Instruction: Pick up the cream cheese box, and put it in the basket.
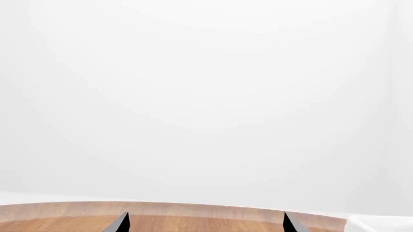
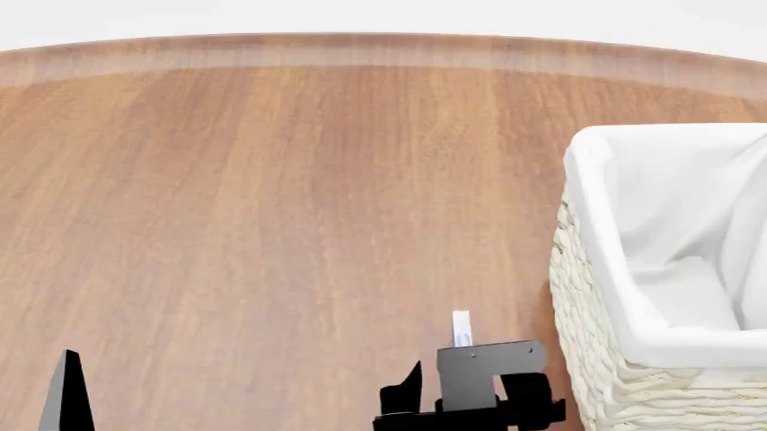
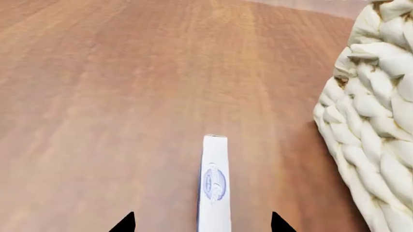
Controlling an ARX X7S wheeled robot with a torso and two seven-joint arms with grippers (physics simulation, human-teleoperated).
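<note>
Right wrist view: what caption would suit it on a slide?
Open jaws straddle the thin cream cheese box standing on edge on the wooden table, beside the wicker basket.

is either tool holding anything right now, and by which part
Nothing is held. The right tool is open, its tips either side of the cream cheese box without touching. The left tool is open over bare table.

The wooden table lies bare across its whole left and far side, open for an arm to sweep. The basket blocks the right side, its woven wall rising just beside the right gripper. Between that gripper's spread fingertips stands the cream cheese box on its thin edge, with a bare strip of table between box and basket wall.
</note>
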